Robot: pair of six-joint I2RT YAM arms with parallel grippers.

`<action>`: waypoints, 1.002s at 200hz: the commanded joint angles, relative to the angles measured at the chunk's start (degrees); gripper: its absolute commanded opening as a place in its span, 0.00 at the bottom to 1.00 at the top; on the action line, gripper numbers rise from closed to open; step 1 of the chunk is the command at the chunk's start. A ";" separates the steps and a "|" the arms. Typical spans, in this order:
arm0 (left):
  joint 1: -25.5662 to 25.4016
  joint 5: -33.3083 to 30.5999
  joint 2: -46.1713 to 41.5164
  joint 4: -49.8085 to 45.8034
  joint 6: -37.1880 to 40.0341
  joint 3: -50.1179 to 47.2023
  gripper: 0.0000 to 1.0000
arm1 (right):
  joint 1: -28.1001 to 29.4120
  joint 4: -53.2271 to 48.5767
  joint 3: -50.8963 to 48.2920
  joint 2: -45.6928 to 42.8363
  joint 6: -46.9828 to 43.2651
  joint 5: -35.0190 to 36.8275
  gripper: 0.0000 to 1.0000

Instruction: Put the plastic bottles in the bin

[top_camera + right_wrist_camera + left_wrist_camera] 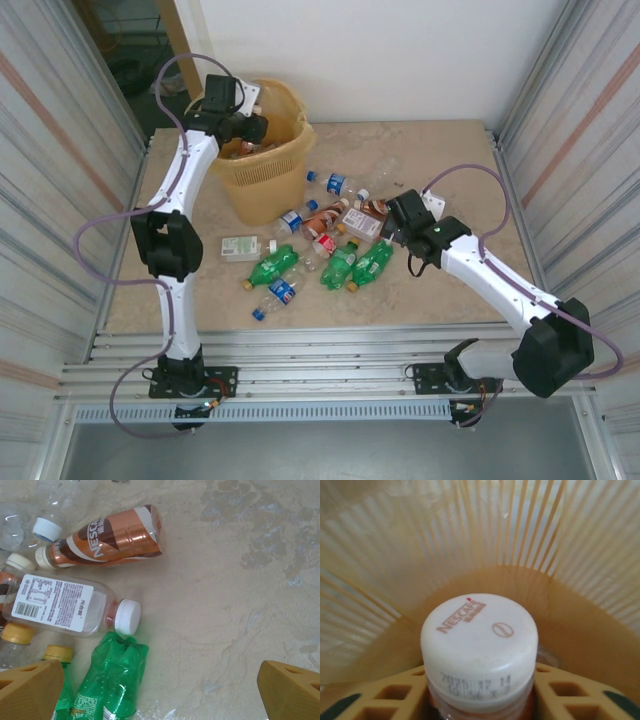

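My left gripper (254,128) hangs over the mouth of the yellow-orange bin (268,178), opening to let go of a brown-orange bottle with a white Nescafe cap (479,642). Its yellow fingers (397,695) are parting on both sides of the neck, and the bin's lined, latticed wall (470,540) lies behind. Several bottles lie on the table right of the bin: green ones (340,265), blue-labelled ones (283,292) and a brown one (375,208). My right gripper (397,228) hovers open at the pile's right edge. Below it lie a green crushed bottle (110,680), a clear white-capped bottle (70,605) and a brown bottle (107,537).
The beige marbled tabletop (450,160) is bare to the right of the pile and at the back right. Corrugated metal walls (570,120) close in both sides. A metal rail (330,375) runs along the near edge by the arm bases.
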 commanded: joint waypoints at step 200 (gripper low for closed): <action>-5.93 -3.82 -35.58 11.42 -3.42 -20.44 0.84 | -0.05 6.56 -7.07 -8.79 -0.57 -7.44 0.98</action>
